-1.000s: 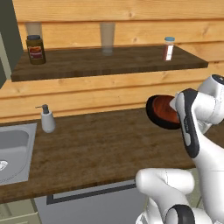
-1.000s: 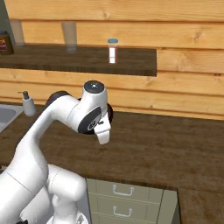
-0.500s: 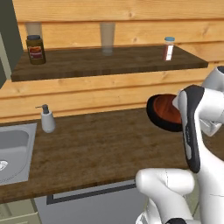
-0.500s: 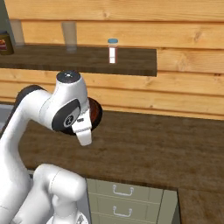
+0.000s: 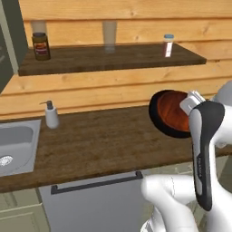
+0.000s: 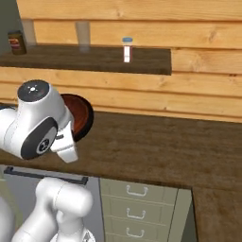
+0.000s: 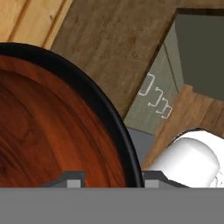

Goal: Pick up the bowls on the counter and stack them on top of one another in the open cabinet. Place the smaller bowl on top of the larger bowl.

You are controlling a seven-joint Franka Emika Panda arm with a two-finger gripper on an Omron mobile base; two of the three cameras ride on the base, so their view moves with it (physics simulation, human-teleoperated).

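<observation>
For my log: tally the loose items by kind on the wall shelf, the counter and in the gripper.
Dark jar with red label: 1
Clear drinking glass: 2
Small white blue-capped bottle: 1
White soap dispenser: 1
Black-rimmed, red-brown-inside bowl: 1
Total: 6

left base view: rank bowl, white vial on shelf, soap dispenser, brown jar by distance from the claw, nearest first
1. Bowl: lifted off the counter, tilted, at the claw.
2. White vial: shelf, above the claw.
3. Soap dispenser: counter, beside the sink.
4. Brown jar: shelf's far left end.

Two base views flank the arm — both facing the counter (image 5: 108,140), hand view close on the bowl (image 7: 48,131).
</observation>
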